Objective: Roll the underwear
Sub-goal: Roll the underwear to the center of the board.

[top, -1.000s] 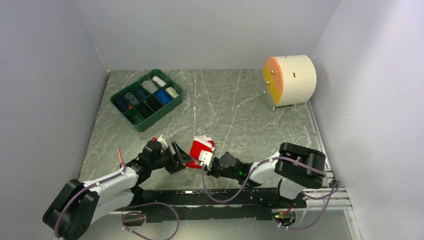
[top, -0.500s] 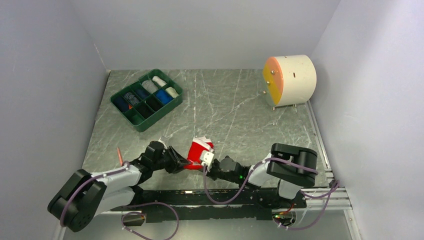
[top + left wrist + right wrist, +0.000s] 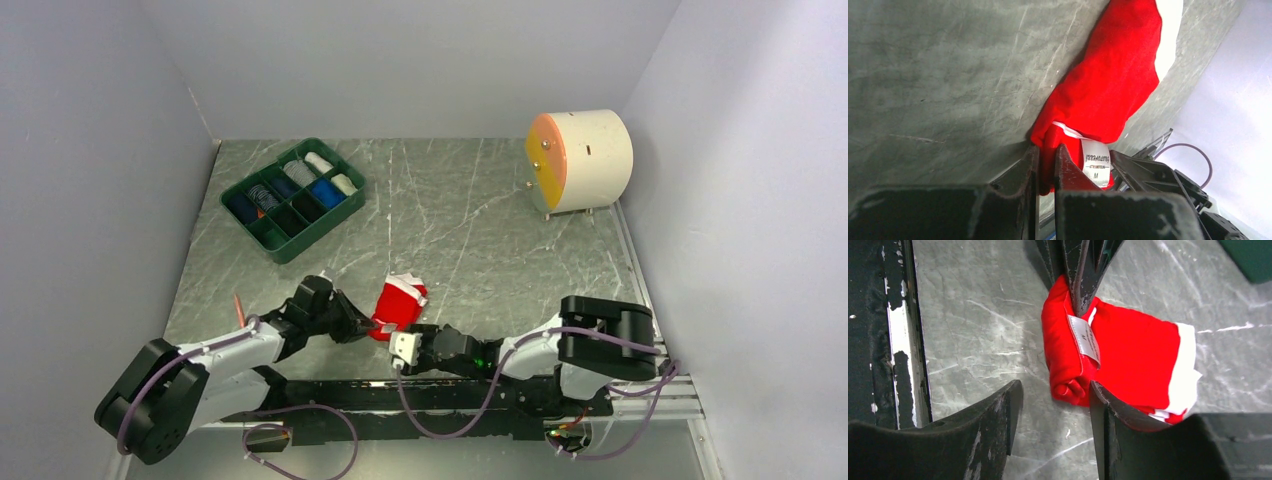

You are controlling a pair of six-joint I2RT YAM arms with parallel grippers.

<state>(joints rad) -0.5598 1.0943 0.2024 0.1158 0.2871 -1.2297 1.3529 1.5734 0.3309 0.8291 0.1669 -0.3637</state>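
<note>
While left hand (image 3: 1047, 156) pinches red underwear (image 3: 1133, 355), right hand (image 3: 1055, 388) gapes alongside.

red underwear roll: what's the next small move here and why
Probably bring the right gripper in and close it on the red underwear's rolled edge. Its jaws stand open around the roll's near corner, one finger against the cloth, while the left gripper is pinched shut on the roll's end by the label, so it alone holds the bundle.
</note>
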